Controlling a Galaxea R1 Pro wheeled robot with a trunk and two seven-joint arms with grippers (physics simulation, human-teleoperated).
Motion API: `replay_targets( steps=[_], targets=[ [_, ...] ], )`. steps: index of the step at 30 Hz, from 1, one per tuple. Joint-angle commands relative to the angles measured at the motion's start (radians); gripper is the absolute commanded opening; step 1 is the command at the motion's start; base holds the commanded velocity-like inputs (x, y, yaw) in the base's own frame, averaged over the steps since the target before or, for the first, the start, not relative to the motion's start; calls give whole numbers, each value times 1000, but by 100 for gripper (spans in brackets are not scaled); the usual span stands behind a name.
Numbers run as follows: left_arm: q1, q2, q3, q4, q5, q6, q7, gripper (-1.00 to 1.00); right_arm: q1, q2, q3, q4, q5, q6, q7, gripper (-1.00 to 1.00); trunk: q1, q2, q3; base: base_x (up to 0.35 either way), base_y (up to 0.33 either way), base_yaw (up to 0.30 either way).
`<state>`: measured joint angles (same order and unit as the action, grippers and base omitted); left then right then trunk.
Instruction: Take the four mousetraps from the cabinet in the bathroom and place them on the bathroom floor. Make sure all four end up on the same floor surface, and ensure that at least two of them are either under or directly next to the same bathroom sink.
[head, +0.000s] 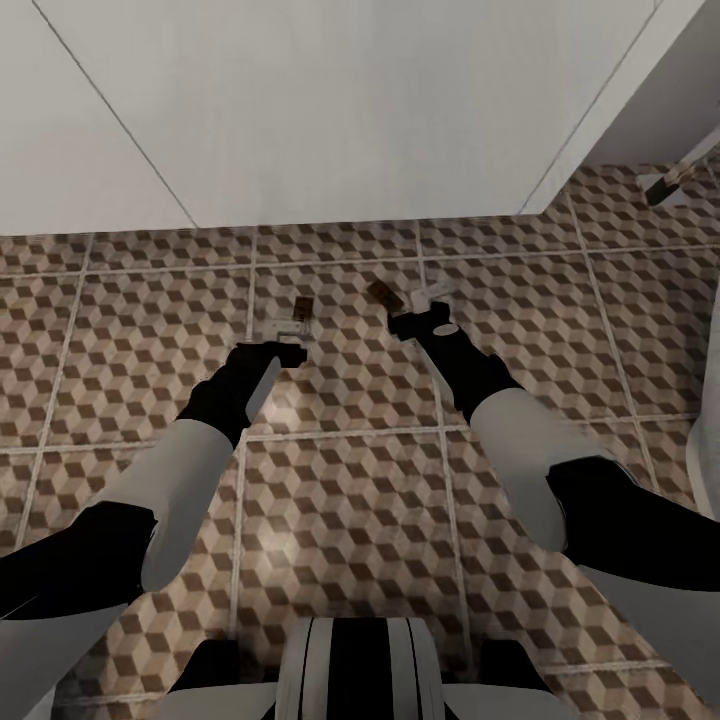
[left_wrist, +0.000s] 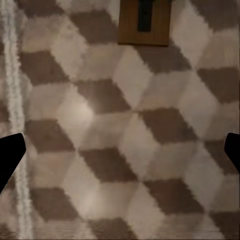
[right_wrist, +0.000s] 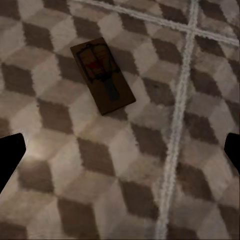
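Two mousetraps on the bathroom floor (head: 350, 500), near the foot of the white cabinet (head: 330, 100). Left mousetrap (head: 301, 307) flat on the tile just beyond the left gripper (head: 283, 343); seen partly in the left wrist view (left_wrist: 144, 22) as a tan board with a dark centre bar. Right mousetrap (head: 381, 293) flat on the tile just beside the right gripper (head: 425, 300); seen whole in the right wrist view (right_wrist: 102, 75), lying diagonally, with dark wire parts and a red spot. The two fairly close to each other, on the same tile.

Left gripper: spread wide, dark fingertips (left_wrist: 10, 155) at opposite frame edges, nothing between them. Right gripper: likewise spread wide, fingertips (right_wrist: 10, 152) at the frame edges, holding nothing. Both hovering over bare tile, clear of the traps.

Handling, by judgement: light, stiff, thin wooden board; unlikely to deform under grip. Low profile against the tile, so little edge to catch. Best hold across the two long edges at mid-length, clear of the wire parts, which may shift or snag. Smooth wood likely to slide on tile if nudged from one side only.

Containers: white cabinet front visible at the top of the head view. At the upper right of the head view, a small white fixture (head: 668, 183), too unclear to identify.
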<state>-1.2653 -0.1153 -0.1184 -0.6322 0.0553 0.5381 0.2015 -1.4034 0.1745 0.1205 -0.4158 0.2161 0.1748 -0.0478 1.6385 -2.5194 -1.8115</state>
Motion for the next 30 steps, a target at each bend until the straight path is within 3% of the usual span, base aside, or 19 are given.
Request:
replay_targets(
  steps=[1,30],
  targets=[
    [0,0,-4,-1,6,5,7,100,0,0,3,-1,9,8,-4,100,-1,0,0,-334,0,0],
    [0,0,-5,-15,6,5,7,100,0,0,2,-1,9,8,-4,100,-1,0,0,-336,0,0]
  ],
)
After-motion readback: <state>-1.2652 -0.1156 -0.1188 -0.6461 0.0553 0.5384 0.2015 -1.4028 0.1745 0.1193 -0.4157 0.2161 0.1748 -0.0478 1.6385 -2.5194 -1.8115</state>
